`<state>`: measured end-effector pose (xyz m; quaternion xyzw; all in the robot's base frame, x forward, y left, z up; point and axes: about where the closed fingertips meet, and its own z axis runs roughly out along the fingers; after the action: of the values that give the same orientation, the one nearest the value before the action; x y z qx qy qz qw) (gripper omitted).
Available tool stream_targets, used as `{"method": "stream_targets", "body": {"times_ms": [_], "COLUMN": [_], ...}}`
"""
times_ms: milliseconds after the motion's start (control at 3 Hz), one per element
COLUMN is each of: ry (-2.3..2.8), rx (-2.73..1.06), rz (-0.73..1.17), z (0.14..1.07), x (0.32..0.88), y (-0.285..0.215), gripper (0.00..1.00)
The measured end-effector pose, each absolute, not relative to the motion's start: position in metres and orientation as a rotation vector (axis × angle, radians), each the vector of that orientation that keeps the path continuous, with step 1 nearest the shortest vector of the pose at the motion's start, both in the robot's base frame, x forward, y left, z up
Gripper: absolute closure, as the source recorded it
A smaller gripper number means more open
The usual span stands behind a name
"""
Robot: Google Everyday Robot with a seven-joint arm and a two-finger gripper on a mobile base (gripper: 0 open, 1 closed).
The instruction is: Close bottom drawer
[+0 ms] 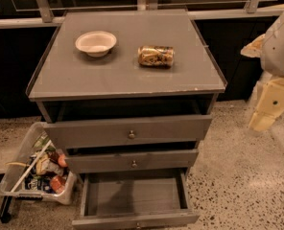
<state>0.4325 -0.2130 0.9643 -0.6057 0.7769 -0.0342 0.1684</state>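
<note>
The grey cabinet (127,75) stands in the middle of the view. Its bottom drawer (132,195) is pulled far out, showing a plain grey empty tray, with the flat front (108,221) at the lower edge of the picture. The middle drawer (132,161) and the top drawer (127,131) each stick out a little. My gripper (269,107), cream-coloured on a white arm, hangs at the right edge of the view. It is higher than the cabinet top, well apart from the cabinet and holds nothing.
A white bowl (96,43) and a can lying on its side (155,56) sit on the cabinet top. A clear bin of packaged items (36,169) stands on the speckled floor left of the cabinet. A dark wall with rails runs behind.
</note>
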Motion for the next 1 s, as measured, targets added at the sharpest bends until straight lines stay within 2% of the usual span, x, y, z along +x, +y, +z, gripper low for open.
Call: {"method": "stream_targets", "body": {"times_ms": [333,667,1000], "ry": [2.174,2.161,2.126], "rx": [-1.741,-1.753,-1.772], "rz": [-0.020,0.045,0.082], "z": [0.929,0.894,0.857], "x": [0.421,0.412,0.403], "y": [-0.203,-0.196,-0.189], "gripper": [0.00,0.18,0.41]}}
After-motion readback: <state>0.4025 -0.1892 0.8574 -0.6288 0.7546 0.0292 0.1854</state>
